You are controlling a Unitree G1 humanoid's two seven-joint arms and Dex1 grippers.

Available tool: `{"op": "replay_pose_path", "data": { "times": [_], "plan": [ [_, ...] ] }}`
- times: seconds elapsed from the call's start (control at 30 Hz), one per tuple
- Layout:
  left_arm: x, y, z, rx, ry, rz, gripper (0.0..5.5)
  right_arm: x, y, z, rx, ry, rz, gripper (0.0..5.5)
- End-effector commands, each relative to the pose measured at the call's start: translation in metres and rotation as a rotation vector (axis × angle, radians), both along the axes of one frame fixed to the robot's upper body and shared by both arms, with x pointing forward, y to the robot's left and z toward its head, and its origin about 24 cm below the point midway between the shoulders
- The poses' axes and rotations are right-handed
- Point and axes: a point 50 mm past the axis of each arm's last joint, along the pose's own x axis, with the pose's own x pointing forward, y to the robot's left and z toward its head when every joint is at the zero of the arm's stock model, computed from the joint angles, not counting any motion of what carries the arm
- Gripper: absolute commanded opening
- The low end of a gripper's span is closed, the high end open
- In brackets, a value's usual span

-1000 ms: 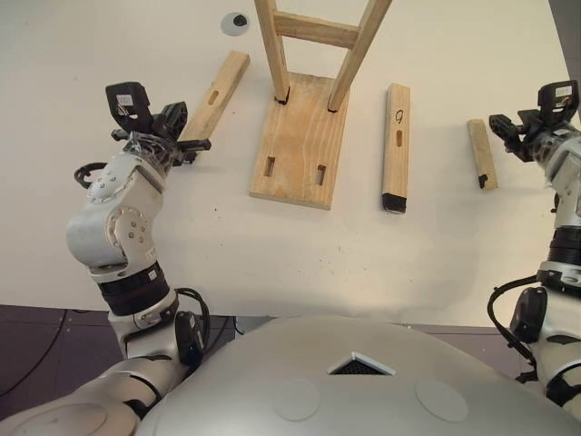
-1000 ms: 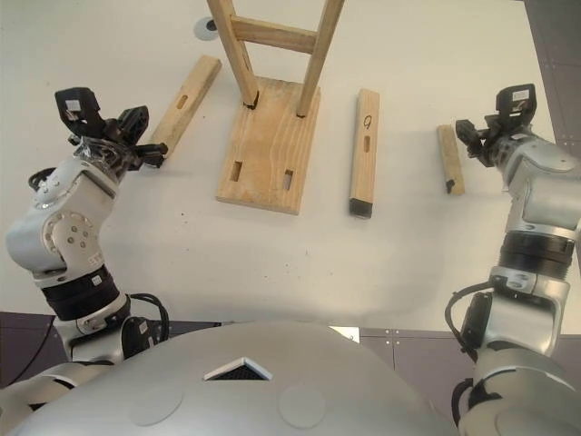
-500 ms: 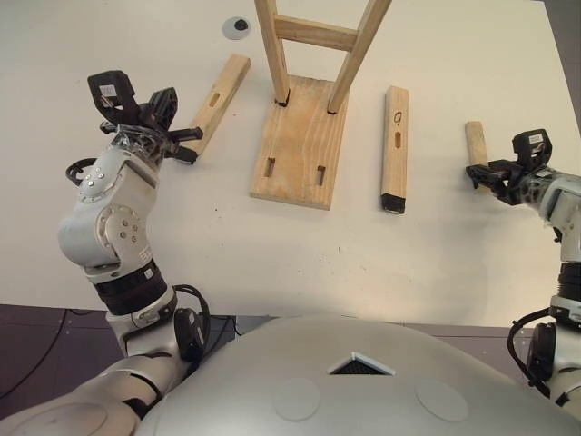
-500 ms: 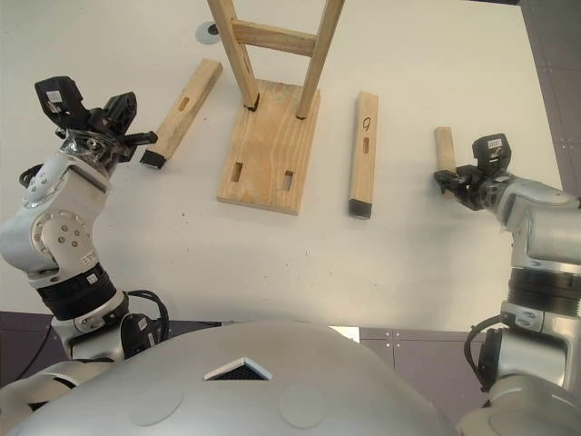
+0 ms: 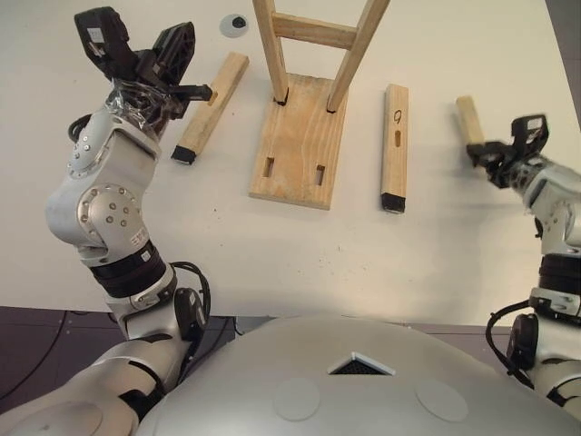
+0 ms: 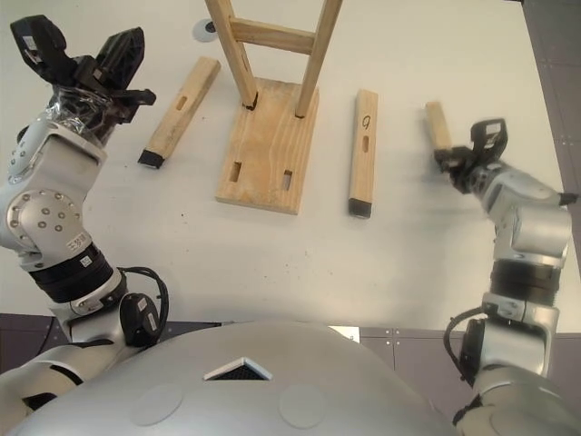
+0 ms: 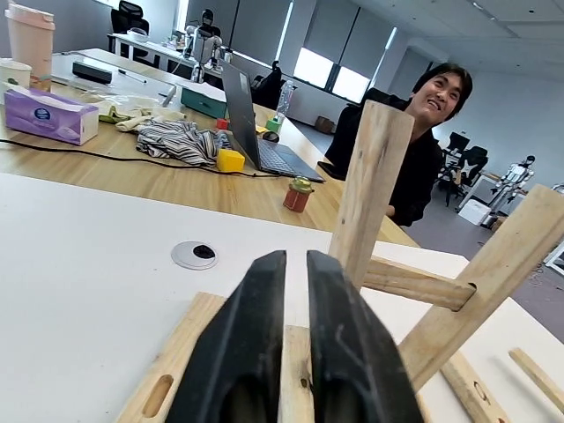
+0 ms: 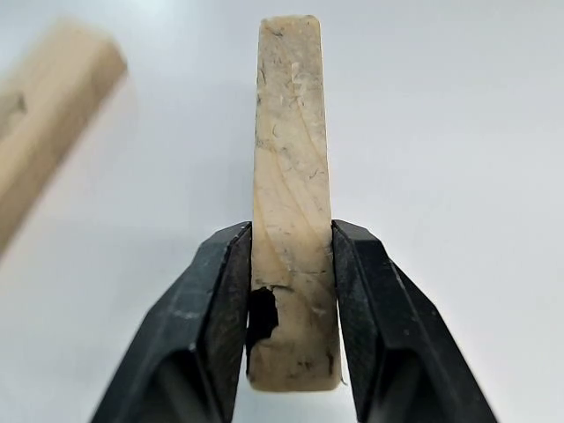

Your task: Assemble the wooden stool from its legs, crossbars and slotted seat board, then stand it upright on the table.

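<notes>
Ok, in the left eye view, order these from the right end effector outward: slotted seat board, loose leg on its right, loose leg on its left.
From the right end effector:
1. Right-hand pale wooden slotted leg, right of the board.
2. Flat wooden slotted seat board, mid-table.
3. Left-hand pale wooden slotted leg, left of the board.

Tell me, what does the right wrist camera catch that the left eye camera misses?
The right wrist view adds close detail: fingers pressed against both sides of the short crossbar, and a dark notch at its gripped end. The left eye view adds the seat board with two legs standing in it, the raised left gripper and the loose leg near it. Both have the right gripper holding that crossbar, and the white table.
</notes>
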Motion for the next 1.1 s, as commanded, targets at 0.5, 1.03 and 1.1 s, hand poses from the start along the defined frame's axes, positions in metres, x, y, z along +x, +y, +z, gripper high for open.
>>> {"op": "replay_pose_path", "data": {
  "times": [0.5, 1.03, 1.1],
  "plan": [
    [0.023, -0.047, 0.093, -0.177, -0.471, -0.24, 2.77, 0.053, 0.166, 0.2, 0.108, -1.002, 0.524, 1.29],
    [0.018, -0.062, 0.108, -0.271, -0.519, -0.409, 3.27, 0.046, 0.2, 0.173, -0.008, -0.976, 0.75, 1.29],
    [0.017, -0.061, 0.11, -0.305, -0.519, -0.397, 3.27, 0.045, 0.2, 0.172, -0.01, -0.973, 0.766, 1.29]
  ]
}}
